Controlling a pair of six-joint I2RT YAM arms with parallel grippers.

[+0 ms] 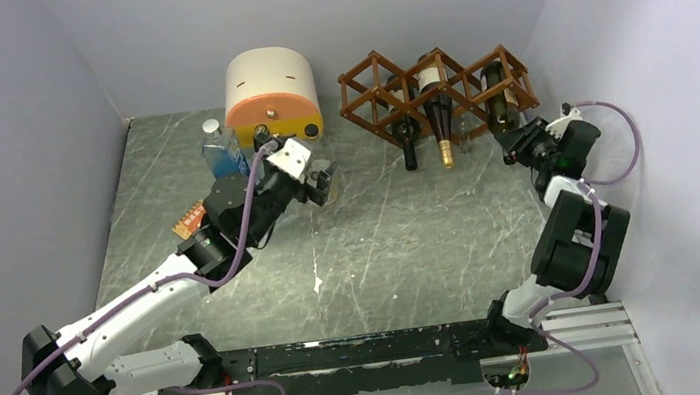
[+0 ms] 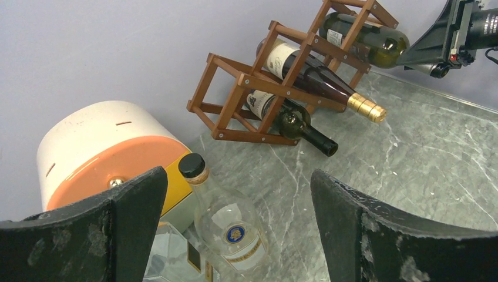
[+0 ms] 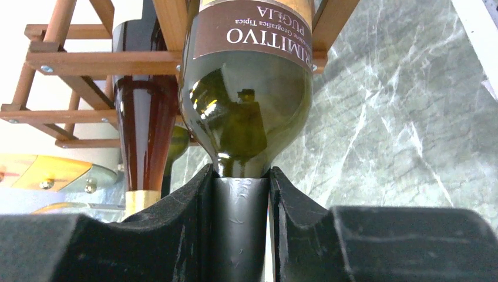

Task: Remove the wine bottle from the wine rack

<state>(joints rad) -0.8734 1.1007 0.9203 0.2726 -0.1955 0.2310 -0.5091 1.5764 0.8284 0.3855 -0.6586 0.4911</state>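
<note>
A grey marbled table is filling the overhead view, with two robot arms reaching out from its near edge. At the far side, against the back wall, a reddish-brown wooden wine rack of diamond-shaped cells is standing, and three bottles are lying in it with their necks pointing toward the arms.

The green wine bottle is sitting in the rightmost cell, its body inside the frame and its neck sticking out. The right gripper is reaching in at the rack's right end. In the right wrist view this gripper is pinching the bottle's dark foil-covered neck just below the shoulder, both black fingers pressing against it on either side.

A dark red bottle with a gold foil top is occupying the middle cell. A dark bottle with a black cap is lying lower and to its left.

The left gripper is hovering over the table, well apart from the rack, its fingers spread wide and holding nothing. Just behind the left arm, a cream-and-orange rounded box is standing by the wall, with a clear glass bottle beside it
</note>
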